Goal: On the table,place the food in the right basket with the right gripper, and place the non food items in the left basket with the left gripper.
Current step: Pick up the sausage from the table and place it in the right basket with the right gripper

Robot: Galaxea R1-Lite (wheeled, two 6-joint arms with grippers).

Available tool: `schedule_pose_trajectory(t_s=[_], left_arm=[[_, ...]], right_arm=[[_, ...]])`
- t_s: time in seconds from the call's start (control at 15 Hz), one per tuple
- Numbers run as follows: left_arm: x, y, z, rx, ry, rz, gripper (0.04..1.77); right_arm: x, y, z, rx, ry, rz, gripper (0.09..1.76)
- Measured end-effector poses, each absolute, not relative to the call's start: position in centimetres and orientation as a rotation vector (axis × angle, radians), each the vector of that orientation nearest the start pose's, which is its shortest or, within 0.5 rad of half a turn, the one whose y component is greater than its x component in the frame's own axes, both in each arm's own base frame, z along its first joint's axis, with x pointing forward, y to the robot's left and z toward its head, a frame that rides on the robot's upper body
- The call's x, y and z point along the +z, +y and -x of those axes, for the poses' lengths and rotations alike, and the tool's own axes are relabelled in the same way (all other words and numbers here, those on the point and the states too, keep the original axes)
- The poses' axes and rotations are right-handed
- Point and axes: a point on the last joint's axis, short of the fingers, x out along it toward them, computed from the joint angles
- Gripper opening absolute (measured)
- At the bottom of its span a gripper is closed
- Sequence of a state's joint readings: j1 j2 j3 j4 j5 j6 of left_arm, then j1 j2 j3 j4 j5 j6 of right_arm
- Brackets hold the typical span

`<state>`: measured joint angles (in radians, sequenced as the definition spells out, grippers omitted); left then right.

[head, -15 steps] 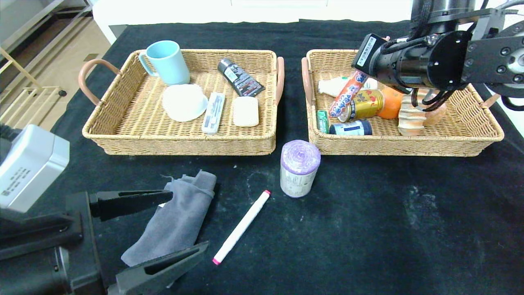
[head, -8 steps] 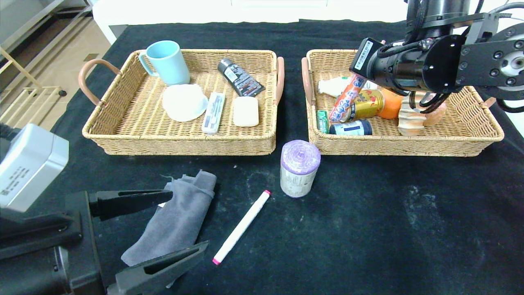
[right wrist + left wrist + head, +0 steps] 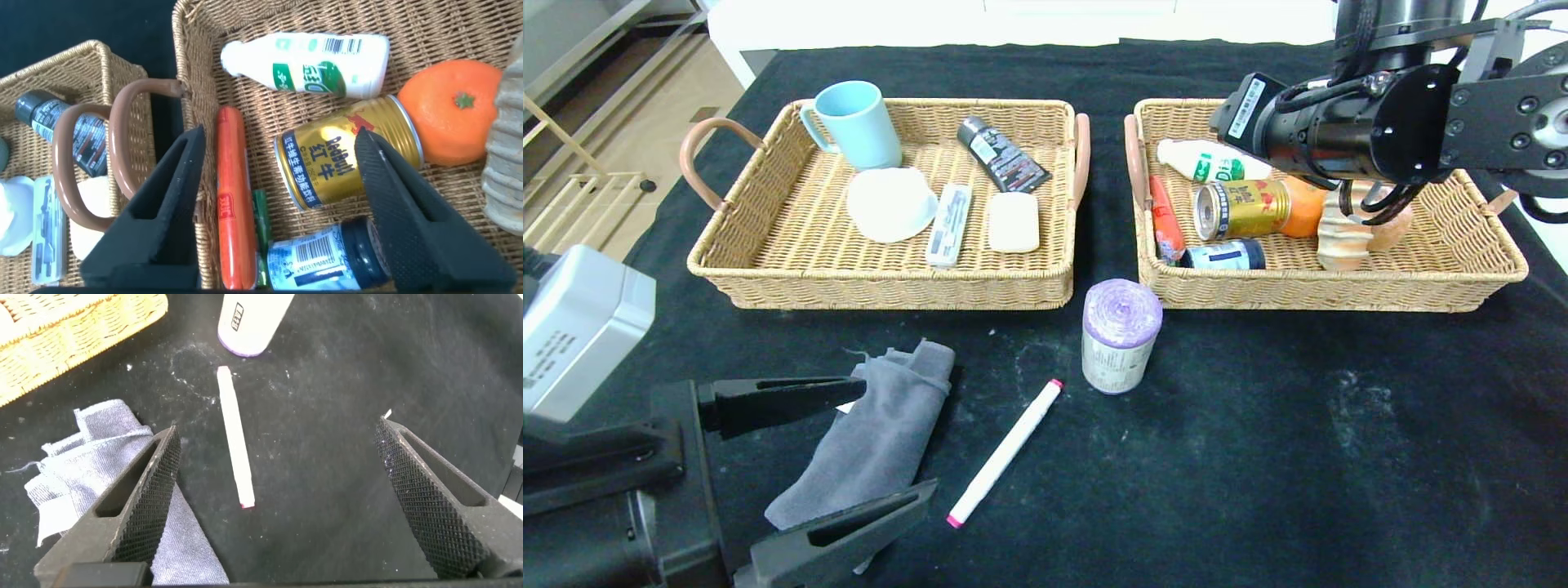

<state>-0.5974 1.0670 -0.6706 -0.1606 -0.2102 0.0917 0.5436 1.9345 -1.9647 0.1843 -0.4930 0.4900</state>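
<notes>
Left tool (image 3: 849, 457) high over the cloth (image 3: 874, 437), right tool (image 3: 282, 204) released over the right basket (image 3: 1462, 269).

From the left we see the left tool w/ jaws spread wide, empty, hovering above the worktop, one finger over the grey cloth; the pen (image 3: 1005, 451) lies just beside it and the purple roll (image 3: 1121, 335) stands upright near the baskets' front edges. Left basket (image 3: 768, 269) holds a blue cup (image 3: 854, 124), white dish (image 3: 890, 202), tube (image 3: 1001, 153), etc. In the right basket the sausage (image 3: 232, 196) lies flat along the left wall, apart from the tool's fingers, beside the gold can (image 3: 347, 162), bottle (image 3: 306, 64) and orange (image 3: 449, 110). Right tool hangs open above them, holding nothing.
</notes>
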Motion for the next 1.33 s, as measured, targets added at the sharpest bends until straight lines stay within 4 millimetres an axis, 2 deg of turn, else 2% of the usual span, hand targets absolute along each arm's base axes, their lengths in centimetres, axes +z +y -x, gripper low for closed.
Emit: schedule_pose_trajectory(t_s=[0.13, 0.33, 0.67, 0.93, 1.33], left_arm=[[24.1, -8.5, -11.7, -0.816, 0.202, -0.136, 1.72], [24.1, -8.5, -11.7, -0.816, 0.199, -0.139, 1.72], [24.2, -8.5, -11.7, -0.816, 0.199, -0.138, 1.72], [24.1, -8.7, -11.8, -0.816, 0.217, -0.14, 1.72], [23.8, -9.1, -12.4, -0.792, 0.234, -0.147, 1.72]], right_arm=[[34.5, 18.5, -32.6, 0.018, 0.154, -0.4, 1.43], [33.1, 18.3, -31.5, 0.028, 0.205, -0.281, 1.51], [32.2, 17.0, -26.6, 0.183, 0.285, -0.154, 1.61], [30.8, 14.1, -22.7, 0.374, 0.353, -0.074, 1.65], [25.8, 9.3, -17.9, 0.702, 0.387, 0.059, 1.68]])
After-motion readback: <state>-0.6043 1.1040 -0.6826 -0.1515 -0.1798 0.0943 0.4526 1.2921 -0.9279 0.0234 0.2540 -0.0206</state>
